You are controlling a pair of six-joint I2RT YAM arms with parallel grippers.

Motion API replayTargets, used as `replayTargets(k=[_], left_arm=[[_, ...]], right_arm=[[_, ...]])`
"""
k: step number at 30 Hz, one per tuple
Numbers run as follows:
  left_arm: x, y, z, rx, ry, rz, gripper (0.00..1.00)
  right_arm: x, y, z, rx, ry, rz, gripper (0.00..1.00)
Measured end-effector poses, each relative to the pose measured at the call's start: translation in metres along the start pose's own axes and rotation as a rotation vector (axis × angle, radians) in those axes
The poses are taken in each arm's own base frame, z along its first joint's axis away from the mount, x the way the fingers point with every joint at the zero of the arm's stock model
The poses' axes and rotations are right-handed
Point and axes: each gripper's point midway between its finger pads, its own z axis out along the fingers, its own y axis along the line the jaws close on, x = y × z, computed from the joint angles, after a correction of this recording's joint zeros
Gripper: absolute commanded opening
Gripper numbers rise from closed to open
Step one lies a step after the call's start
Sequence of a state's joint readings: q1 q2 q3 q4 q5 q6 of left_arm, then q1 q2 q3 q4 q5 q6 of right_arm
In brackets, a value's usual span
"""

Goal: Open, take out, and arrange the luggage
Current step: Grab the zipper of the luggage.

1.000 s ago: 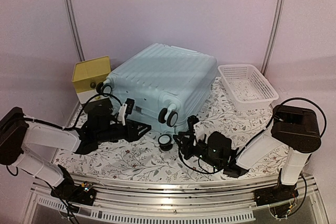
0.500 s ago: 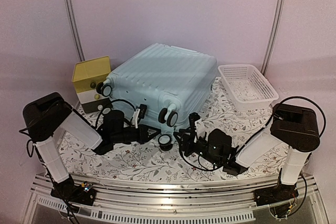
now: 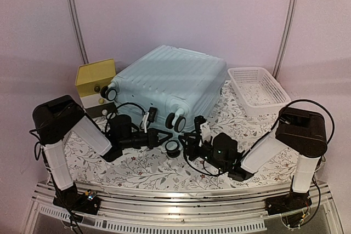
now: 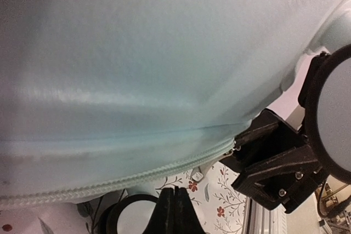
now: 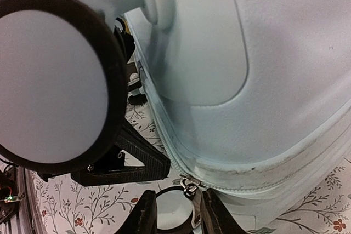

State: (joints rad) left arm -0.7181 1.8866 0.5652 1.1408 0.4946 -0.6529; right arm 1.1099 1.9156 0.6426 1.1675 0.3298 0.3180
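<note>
the suitcase [image 3: 167, 83] lies flat on the desk [image 3: 142, 169], wheels facing the arms. its zip tab [image 5: 189, 183] is on the suitcase's near side, just at the gap of the right jaws, which are apart. the left jaws are squeezed tight, empty.

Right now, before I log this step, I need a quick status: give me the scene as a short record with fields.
luggage: lying flat, zipped closed, wheels toward the arms
left tool: shut, just below the zip seam
right tool: open, zipper pull between its fingers
basket: right of luggage
yellow-topped box: left of luggage
</note>
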Motion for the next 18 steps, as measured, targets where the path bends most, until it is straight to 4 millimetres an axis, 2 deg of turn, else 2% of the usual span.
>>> replayTargets(k=[18], left_arm=[[0.006, -0.003, 0.006, 0.052, 0.009, 0.006, 0.01]], right_arm=[[0.004, 0.004, 0.011, 0.032, 0.02, 0.011, 0.27]])
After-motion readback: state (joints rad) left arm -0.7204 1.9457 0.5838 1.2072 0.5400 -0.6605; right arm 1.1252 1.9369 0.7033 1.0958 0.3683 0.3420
